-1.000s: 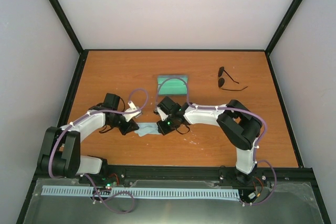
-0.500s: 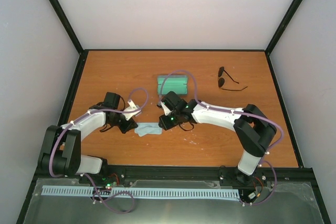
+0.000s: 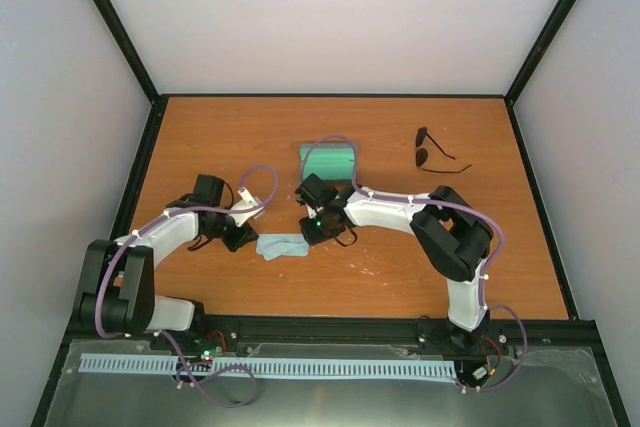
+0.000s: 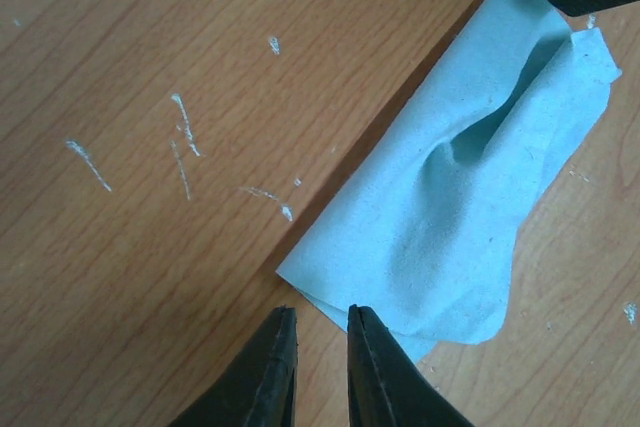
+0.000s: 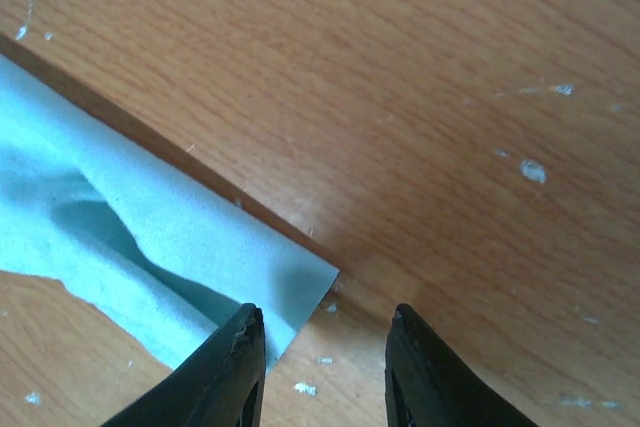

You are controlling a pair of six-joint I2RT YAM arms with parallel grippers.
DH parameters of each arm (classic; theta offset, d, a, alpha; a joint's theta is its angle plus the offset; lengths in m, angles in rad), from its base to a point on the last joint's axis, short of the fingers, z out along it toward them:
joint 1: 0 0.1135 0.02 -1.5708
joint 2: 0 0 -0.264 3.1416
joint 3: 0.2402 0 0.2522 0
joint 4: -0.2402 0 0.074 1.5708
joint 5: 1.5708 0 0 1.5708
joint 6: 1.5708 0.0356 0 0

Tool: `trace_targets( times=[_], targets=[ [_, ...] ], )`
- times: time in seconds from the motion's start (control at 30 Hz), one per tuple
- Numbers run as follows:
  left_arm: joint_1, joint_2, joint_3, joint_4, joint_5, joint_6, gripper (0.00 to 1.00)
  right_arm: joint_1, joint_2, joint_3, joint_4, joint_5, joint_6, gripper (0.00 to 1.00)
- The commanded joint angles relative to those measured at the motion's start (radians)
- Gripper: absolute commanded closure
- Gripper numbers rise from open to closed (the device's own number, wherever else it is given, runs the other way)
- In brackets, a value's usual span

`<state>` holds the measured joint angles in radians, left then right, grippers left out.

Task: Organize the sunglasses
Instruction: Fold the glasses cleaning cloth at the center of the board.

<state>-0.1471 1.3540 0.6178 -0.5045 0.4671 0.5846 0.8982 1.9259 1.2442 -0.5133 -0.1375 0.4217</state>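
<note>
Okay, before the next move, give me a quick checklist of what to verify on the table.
1. Right gripper open, not clamping the cloth: ok.
2. Left gripper empty: ok, fingers narrowly apart, bare table showing between.
3. The cloth lying flat: not ok, a ridge bulges mid-fold.
4. Case open: ok, green inside showing.
5. Sunglasses in the case: not ok, on the table to its right, temples unfolded.
</note>
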Motion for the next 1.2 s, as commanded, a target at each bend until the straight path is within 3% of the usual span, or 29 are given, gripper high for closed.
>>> trace_targets(
  times=[0.0, 0.43, 0.83, 1.17],
  targets=[
    [0.01, 0.01, 0.02, 0.028, 0.009, -0.001, 0.84, -0.007, 0.034, 0.026, -0.011, 0.015, 0.023, 0.65],
    [0.012, 0.023, 0.025, 0.047, 0.018, 0.003, 0.83, -0.007, 0.092, 0.067, -0.035, -0.021, 0.044, 0.69],
    [0.011, 0.019, 0.015, 0.046, 0.038, 0.017, 0.83, -0.031, 0.03, 0.034, 0.001, -0.015, 0.073, 0.7],
    [0.012, 0.076, 0.039, 0.028, 0.032, 0.06, 0.68, -0.03, 0.071, 0.067, -0.033, -0.022, 0.071, 0.69]
  ],
)
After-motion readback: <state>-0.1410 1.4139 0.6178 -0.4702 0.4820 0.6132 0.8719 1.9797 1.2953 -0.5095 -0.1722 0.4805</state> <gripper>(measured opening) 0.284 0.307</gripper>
